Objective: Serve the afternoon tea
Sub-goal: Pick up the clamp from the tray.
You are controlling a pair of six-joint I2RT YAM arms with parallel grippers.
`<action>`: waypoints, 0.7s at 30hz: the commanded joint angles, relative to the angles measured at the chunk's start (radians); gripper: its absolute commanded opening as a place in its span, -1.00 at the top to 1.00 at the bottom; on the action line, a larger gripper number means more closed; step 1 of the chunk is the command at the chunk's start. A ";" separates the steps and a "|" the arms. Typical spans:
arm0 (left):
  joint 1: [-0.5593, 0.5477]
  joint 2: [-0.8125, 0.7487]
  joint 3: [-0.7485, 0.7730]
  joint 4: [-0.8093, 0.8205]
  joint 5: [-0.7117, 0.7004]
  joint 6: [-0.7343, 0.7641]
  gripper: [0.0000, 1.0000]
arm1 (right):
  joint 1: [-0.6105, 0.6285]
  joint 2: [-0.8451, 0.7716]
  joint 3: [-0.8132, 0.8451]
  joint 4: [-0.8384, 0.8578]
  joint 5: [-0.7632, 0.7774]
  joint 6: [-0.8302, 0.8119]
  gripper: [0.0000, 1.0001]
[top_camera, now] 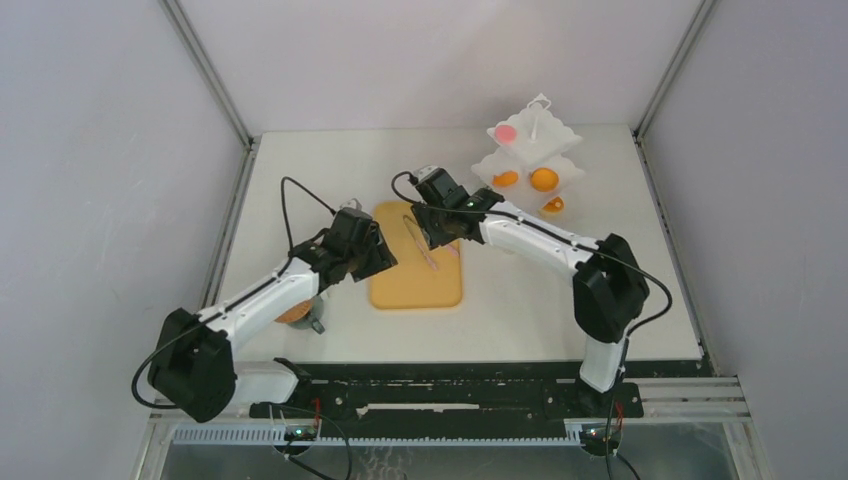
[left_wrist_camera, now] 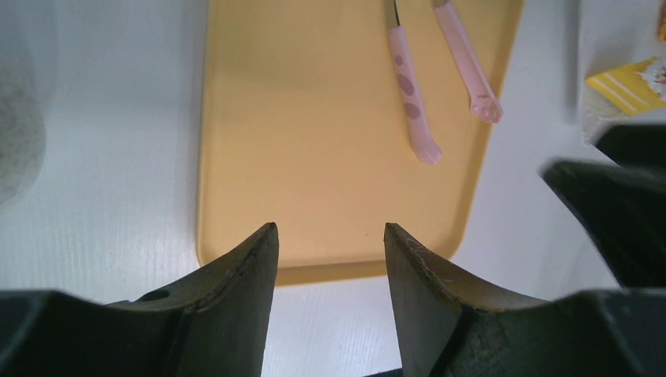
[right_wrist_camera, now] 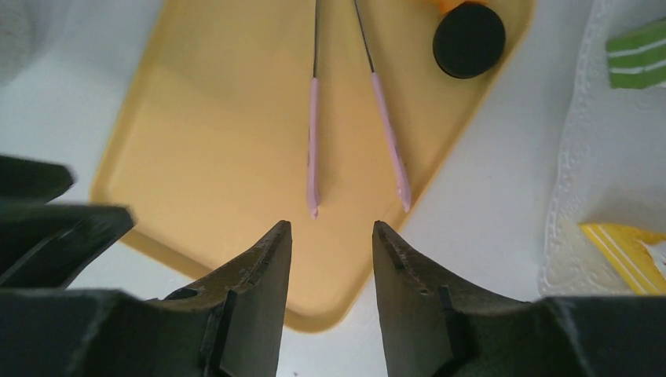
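A white tiered stand [top_camera: 530, 150] at the back right carries a pink round [top_camera: 505, 131] and orange tarts [top_camera: 544, 179]. In the right wrist view a black round [right_wrist_camera: 469, 39] lies on the yellow board [right_wrist_camera: 220, 133], and a green pastry [right_wrist_camera: 638, 63] and a yellow wedge [right_wrist_camera: 624, 251] sit on the stand's white edge. My left gripper [left_wrist_camera: 330, 228] hangs open over the board's near edge, holding nothing. My right gripper [right_wrist_camera: 331, 224] is open and empty above the board's corner, just short of the pink tongs' tips [right_wrist_camera: 314, 208]. A cork coaster [top_camera: 293, 313] shows under the left arm.
The pink tongs [left_wrist_camera: 412, 94] lie on the yellow board [top_camera: 415, 270] mid-table, between the two grippers. The two grippers are close together over the board; the right one's dark fingers [left_wrist_camera: 605, 204] show in the left wrist view. White walls enclose the table.
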 commanded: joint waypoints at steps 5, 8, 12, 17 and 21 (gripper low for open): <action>0.004 -0.164 -0.062 0.033 0.034 0.091 -0.14 | -0.026 0.150 0.076 0.114 0.009 -0.065 -0.01; 0.004 -0.195 -0.067 0.034 0.040 0.108 -0.15 | -0.045 0.191 0.084 0.127 0.006 -0.074 -0.01; 0.000 -0.225 -0.070 0.032 0.039 0.124 -0.15 | -0.069 0.239 0.096 0.137 0.007 -0.077 -0.01; -0.002 -0.251 -0.081 0.024 0.025 0.126 -0.15 | -0.100 0.291 0.133 0.140 -0.015 -0.083 -0.01; -0.002 -0.265 -0.087 0.013 0.013 0.122 -0.15 | -0.116 0.336 0.163 0.129 -0.037 -0.081 0.02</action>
